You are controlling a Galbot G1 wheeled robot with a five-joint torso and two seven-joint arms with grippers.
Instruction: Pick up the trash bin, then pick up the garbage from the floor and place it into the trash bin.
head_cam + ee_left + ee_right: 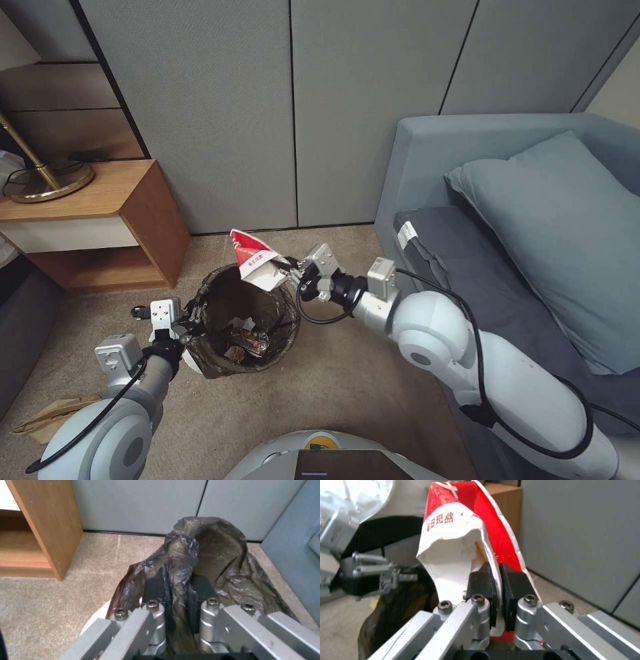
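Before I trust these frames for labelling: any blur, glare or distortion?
Head view: wide-angle bending toward the edges, sharp, even light. Left wrist view: soft throughout, faint sheen on the bag pinched by the left gripper. Right wrist view: the cup in the right gripper is softly focused, with a bright washed-out patch in one corner.

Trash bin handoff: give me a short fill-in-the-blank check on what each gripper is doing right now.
1. The left gripper is shut on the rim of the ____.
2. The right gripper pinches a crushed paper cup that is red and ____.
3. In the head view the cup hangs above the bin's far rim, not yet ____ by the gripper.
4. On the carpet by the left arm lies a flat brown ____.

Missing words: trash bin; white; released; paper bag.
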